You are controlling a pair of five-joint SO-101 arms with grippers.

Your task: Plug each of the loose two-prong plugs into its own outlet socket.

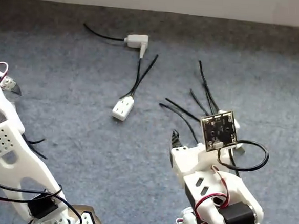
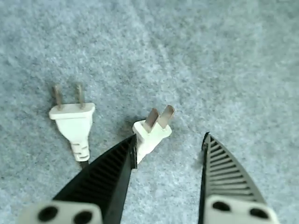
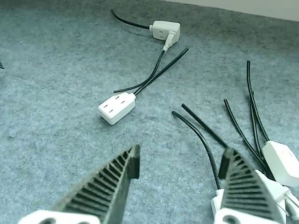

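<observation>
Left gripper (image 2: 169,139): jaws part open, nothing held, low over the grey mat (image 2: 233,56). Two white two-prong plugs lie under it. The flat plug (image 2: 72,122) rests on its side, prongs pointing away from the gripper. The tilted plug (image 2: 150,133) has its prongs raised, and its body touches the tip of one finger (image 2: 117,163). Right gripper (image 3: 181,154): jaws open, empty, above the mat. Ahead of it lies the near socket (image 3: 117,107), white, slots facing the gripper. The far socket (image 3: 166,30) sits well beyond, with black cords (image 3: 154,74) running between the two. A white connector (image 3: 282,163) lies just beside the right gripper; I cannot tell its type.
</observation>
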